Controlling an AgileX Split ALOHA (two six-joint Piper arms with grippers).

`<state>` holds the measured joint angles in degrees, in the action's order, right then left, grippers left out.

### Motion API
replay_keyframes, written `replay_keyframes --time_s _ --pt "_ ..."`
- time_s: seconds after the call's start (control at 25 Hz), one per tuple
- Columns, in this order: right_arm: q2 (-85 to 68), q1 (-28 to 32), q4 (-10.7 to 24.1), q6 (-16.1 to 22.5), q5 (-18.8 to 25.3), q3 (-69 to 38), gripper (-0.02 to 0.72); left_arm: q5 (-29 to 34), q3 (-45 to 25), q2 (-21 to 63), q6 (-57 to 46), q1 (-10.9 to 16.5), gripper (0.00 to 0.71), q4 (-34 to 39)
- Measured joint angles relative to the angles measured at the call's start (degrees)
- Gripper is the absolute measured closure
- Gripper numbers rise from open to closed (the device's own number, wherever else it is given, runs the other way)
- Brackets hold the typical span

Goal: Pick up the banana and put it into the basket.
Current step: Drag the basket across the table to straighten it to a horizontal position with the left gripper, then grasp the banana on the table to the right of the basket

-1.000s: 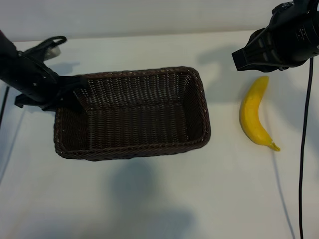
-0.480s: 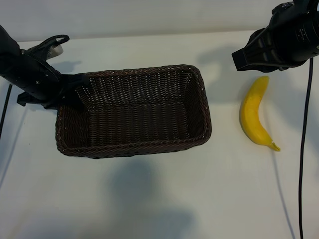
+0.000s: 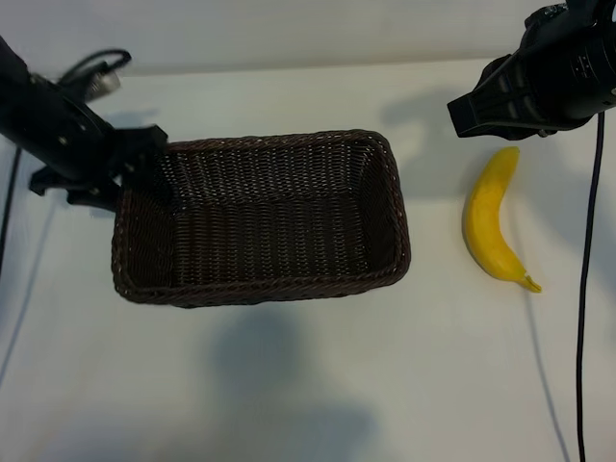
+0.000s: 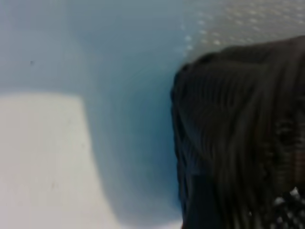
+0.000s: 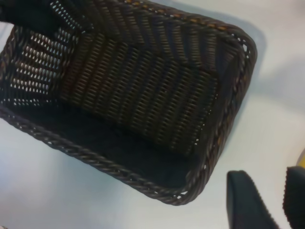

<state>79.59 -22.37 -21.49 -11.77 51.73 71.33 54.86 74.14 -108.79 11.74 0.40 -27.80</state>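
The dark brown wicker basket [image 3: 260, 289] lies in the middle of the white table, and nothing is inside it. To its right, flat on the table, is the yellow banana [image 3: 486, 217], its dark tip toward the front. My left gripper [image 3: 135, 159] is at the basket's far left corner, against the rim; the left wrist view shows the basket wall [image 4: 228, 133] up close and the white table beside it. My right gripper [image 3: 467, 114] hovers over the banana's far end, open with nothing between its fingers [image 5: 248, 202]. The right wrist view takes in the basket [image 5: 119, 169] and a sliver of banana [image 5: 301, 158].
A black cable [image 3: 582, 289] hangs down the right side, just past the banana. Another cable [image 3: 10, 212] runs by the left arm. White table [image 3: 308, 385] stretches in front of the basket.
The basket has slid slightly right and turned a little. The left arm has opened its gripper at the far left corner. The right arm and the banana have stayed put.
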Motion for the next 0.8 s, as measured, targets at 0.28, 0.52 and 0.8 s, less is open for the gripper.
replay_keyframes --time_s 0.28,0.52,0.8 --pt "0.0 0.0 -0.1 0.0 -0.1 0.0 0.457 12.5 7.1 9.1 -6.7 1.9 0.163 10.4" --pt "0.0 0.0 -0.6 0.0 -0.2 0.0 0.457 12.5 7.3 17.3 -4.8 4.1 0.163 8.9" --pt "0.0 0.0 -1.1 0.0 -0.4 0.0 0.457 10.8 -3.1 18.4 2.6 4.2 0.163 -2.5"
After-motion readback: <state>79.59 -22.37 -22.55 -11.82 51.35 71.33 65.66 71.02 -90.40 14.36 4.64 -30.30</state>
